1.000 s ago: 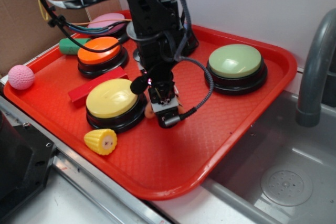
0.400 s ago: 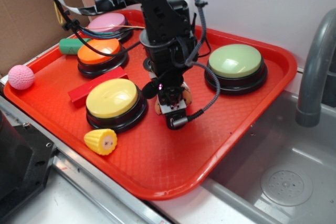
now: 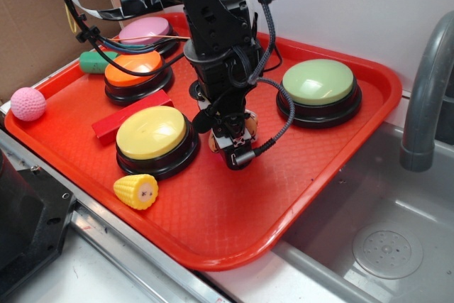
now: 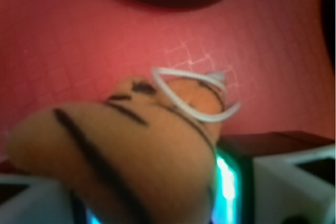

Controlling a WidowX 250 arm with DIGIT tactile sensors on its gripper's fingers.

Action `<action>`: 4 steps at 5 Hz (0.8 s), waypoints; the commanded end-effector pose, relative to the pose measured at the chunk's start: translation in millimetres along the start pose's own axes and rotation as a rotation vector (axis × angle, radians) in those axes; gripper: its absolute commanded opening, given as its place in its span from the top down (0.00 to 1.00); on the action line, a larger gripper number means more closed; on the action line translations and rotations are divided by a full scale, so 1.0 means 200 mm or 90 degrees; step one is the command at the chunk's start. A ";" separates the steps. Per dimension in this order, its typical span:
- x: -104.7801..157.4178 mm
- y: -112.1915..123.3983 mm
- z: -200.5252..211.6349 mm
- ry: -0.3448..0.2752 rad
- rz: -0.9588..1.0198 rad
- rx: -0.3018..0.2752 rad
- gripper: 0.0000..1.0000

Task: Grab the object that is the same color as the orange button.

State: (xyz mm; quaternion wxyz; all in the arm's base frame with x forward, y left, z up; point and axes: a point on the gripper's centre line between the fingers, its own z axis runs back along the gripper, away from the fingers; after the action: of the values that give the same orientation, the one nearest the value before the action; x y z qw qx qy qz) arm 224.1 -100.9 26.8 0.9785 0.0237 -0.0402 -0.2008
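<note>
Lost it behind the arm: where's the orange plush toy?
In the gripper, mid-tray just right of the yellow button; the wrist view shows the orange plush toy between the fingers.

text: none legible | labels: none | brands: none | numbers: none | signs: none

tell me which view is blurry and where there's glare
Wrist view: the small orange plush toy with dark stripes fills the foreground out of focus, with a cyan glow beside it. Exterior view: sharper; soft highlights sit on the glossy orange dome button and the pale green dome button, and the black end effector hides most of the toy.
</note>
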 end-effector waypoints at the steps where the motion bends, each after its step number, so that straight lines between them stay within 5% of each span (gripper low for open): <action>1: 0.03 -0.01 0.29 -0.008 0.115 -0.068 1.00; 3: 0.02 -0.04 0.63 -0.025 0.167 -0.126 1.00; 4: 0.01 -0.05 0.78 -0.049 0.190 -0.099 1.00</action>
State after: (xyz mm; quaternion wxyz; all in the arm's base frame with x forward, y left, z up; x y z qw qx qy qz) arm 206.1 -112.4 164.0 0.9965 -0.0548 -0.0300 -0.0562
